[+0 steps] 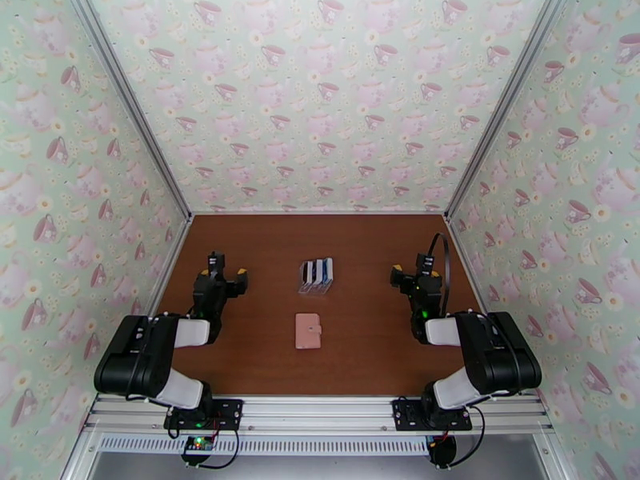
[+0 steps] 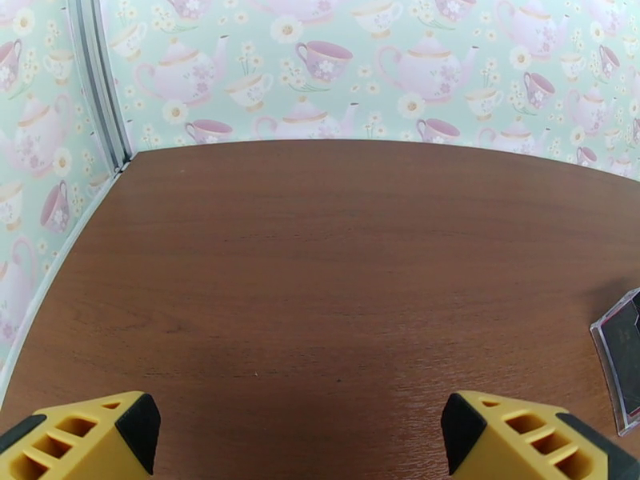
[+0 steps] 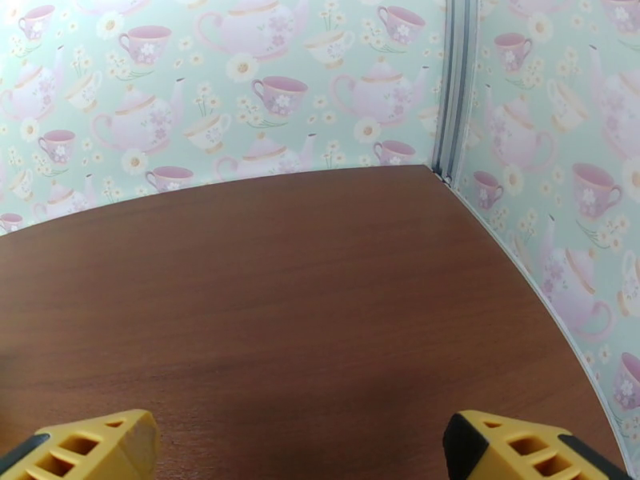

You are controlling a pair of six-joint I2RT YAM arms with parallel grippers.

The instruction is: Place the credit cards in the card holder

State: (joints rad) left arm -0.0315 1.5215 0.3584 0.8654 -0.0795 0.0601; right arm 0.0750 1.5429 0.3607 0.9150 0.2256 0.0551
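The credit cards (image 1: 317,270), black, white and blue, stand side by side in a clear slotted rack (image 1: 315,288) at mid-table. The card holder (image 1: 308,330), a small pink wallet with a snap tab, lies closed on the table just in front of the rack. My left gripper (image 1: 224,272) hovers open well to the left of the rack, with nothing between its yellow fingers (image 2: 80,438). On the other side my right gripper (image 1: 414,271) is open and empty too, its yellow fingertips (image 3: 528,450) spread wide. A corner of the rack (image 2: 612,370) with a dark card (image 2: 630,346) shows in the left wrist view.
The brown wooden table (image 1: 264,362) is boxed in by teapot-patterned walls (image 1: 320,98) on the left, back and right. Metal corner posts (image 2: 100,82) (image 3: 452,82) stand where the walls meet. Bare tabletop lies ahead of both grippers.
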